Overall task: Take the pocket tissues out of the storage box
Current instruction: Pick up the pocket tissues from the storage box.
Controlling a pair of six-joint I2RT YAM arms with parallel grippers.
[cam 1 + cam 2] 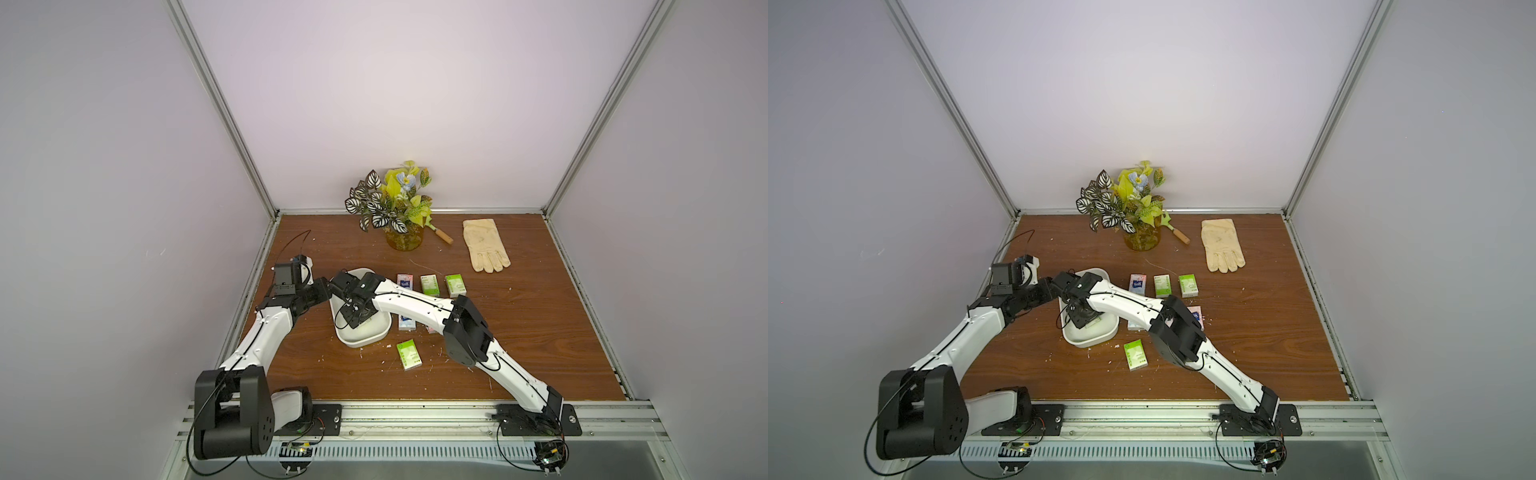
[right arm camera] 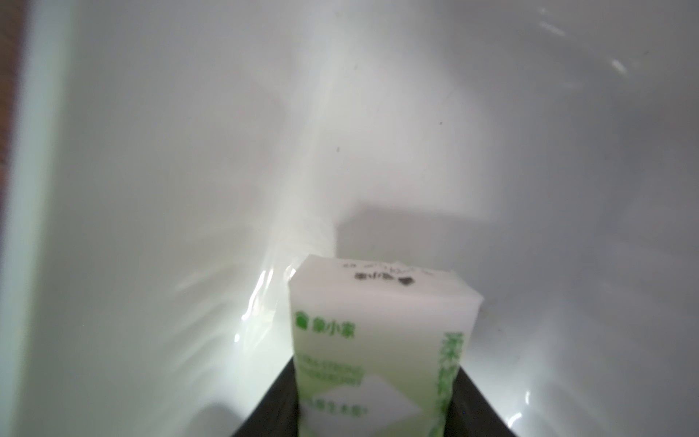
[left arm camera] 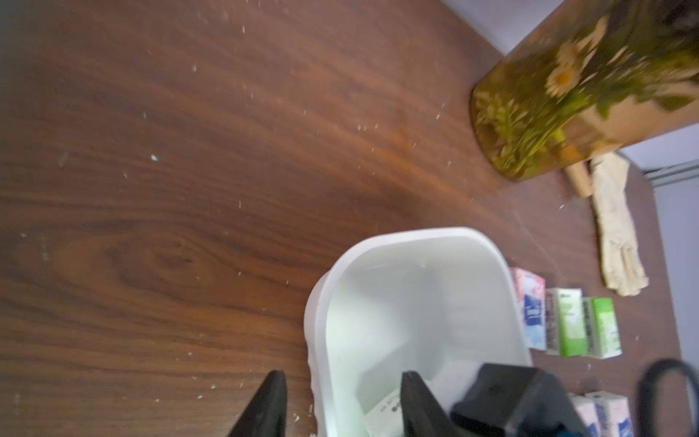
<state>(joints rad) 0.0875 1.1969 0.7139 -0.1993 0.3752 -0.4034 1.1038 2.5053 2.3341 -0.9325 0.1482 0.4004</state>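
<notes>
On the left, the left tool point(image 3: 342, 374) stands open astride the left wall of the white tub point(image 1: 361, 343). One finger is outside over the table point(image 1: 540, 332) and one is inside, and it grips nothing that we can see. We judge it is placed to steady the tub. Inside the tub, the right tool point(image 2: 376, 369) is closed on a green-and-white packet point(image 2: 378, 302), with a finger pressed to each side, and the packet is low against the tub's floor. We see no other packet in there, though the arm hides part of the inside in both top views. To the right of the tub, more packets lie on the table: a pink packet point(image 1: 404, 281) and two green packets point(image 1: 429, 285) in a row, and a lone green packet point(image 1: 409, 354) nearer the front. Further pink ones point(image 1: 406, 325) are half hidden under the right arm. We take the step in hand to be the grasp of what may be the last packet. The next move calls for a straight lift clear of the rim, a carry rightward to bare table, and a gentle hold, since the packet is soft.
</notes>
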